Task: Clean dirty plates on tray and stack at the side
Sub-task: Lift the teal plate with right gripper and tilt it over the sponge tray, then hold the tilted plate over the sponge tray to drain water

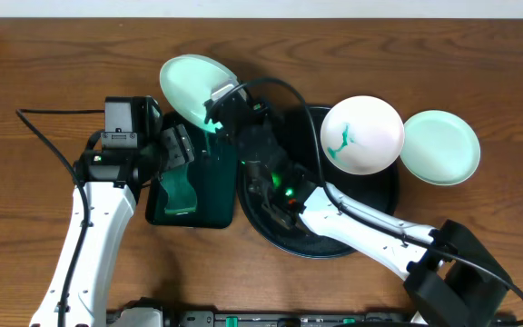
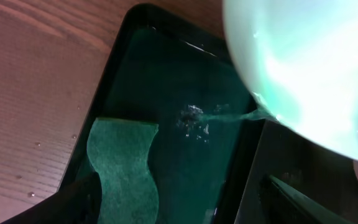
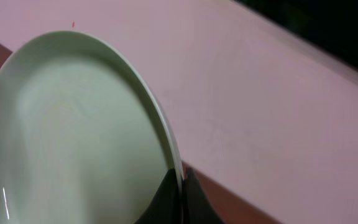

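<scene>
My right gripper [image 1: 218,109] is shut on the rim of a pale mint-green plate [image 1: 192,84] and holds it tilted above the far end of the small dark green tray [image 1: 218,195]. The right wrist view shows the fingers [image 3: 180,177] pinching that plate's rim [image 3: 73,124]. In the left wrist view a thin stream of liquid runs off the plate [image 2: 303,68] into the green tray [image 2: 185,81]. A white plate [image 1: 361,134] with a green smear lies on the black round tray [image 1: 379,213]. A second mint plate [image 1: 440,147] lies on the table to the tray's right. My left gripper [image 1: 178,150] [image 2: 182,183] is open and empty over the green tray.
A green sponge [image 1: 178,191] [image 2: 123,165] lies in the near left part of the green tray, under my left gripper. The right arm crosses over the black tray. Cables run over the table at the far left and above the black tray.
</scene>
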{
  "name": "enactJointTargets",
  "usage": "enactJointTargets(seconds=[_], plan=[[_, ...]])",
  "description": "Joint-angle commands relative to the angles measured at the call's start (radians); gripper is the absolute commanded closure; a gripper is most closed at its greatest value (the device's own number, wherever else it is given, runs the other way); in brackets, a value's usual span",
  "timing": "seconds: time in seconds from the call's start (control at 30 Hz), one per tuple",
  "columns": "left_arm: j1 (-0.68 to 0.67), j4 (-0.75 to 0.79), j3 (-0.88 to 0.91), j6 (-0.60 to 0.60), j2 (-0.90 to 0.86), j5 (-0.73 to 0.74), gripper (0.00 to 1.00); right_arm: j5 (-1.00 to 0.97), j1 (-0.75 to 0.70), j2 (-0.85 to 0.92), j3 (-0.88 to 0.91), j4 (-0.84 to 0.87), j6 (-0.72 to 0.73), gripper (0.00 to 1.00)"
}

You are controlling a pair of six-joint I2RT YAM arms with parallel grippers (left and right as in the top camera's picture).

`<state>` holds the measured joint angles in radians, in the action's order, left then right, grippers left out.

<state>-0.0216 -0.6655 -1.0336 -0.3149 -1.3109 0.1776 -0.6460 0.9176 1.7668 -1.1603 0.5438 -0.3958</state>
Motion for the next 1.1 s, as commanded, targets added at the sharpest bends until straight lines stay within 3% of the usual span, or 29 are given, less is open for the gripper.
enactJointTargets(seconds=[0.0,0.63,1.07], plan=[[0.001,0.000,-0.018,0.004,0.003,0.002,0.20,-0.019,0.023,-0.009,-0.016,0.050,-0.169,0.99],[0.001,0.000,-0.018,0.004,0.003,0.002,0.19,-0.015,0.040,-0.009,-0.016,0.105,-0.441,0.99],[0.001,0.000,-0.018,0.004,0.003,0.002,0.19,-0.007,0.059,-0.009,-0.016,0.105,-0.444,0.99]])
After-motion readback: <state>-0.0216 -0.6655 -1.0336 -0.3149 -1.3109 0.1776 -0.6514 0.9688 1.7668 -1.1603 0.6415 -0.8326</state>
